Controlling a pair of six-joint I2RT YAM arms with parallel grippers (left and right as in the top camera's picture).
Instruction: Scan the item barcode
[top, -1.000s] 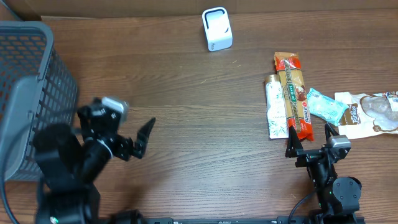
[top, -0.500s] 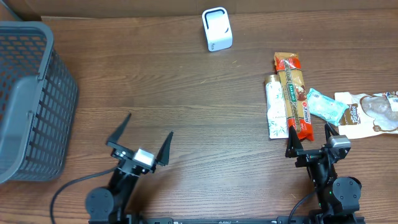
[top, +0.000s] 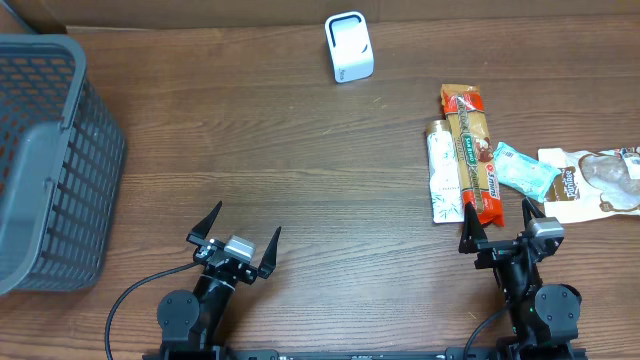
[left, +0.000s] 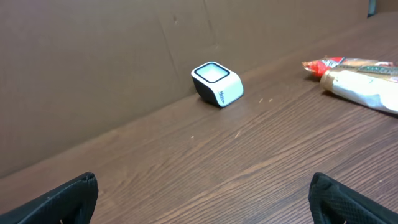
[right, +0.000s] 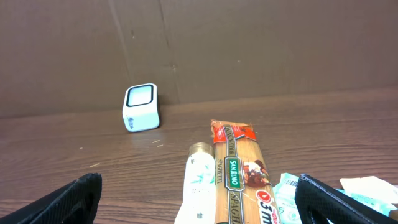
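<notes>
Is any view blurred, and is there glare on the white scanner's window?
Overhead: sharp, evenly lit, no harsh glare on the scanner. Left wrist: scanner sharp, window mildly reflective; dark claw fingers soft-edged. Right wrist: sharp, spaghetti packet label readable.

I find a mock shop checkout: a white barcode scanner (top: 349, 46), a grey shopping basket (top: 60, 180) and packaged groceries (top: 472, 150) laid on my wood-grain surface (top: 300, 170), with a plain cardboard wall (left: 93, 62) behind.
</notes>
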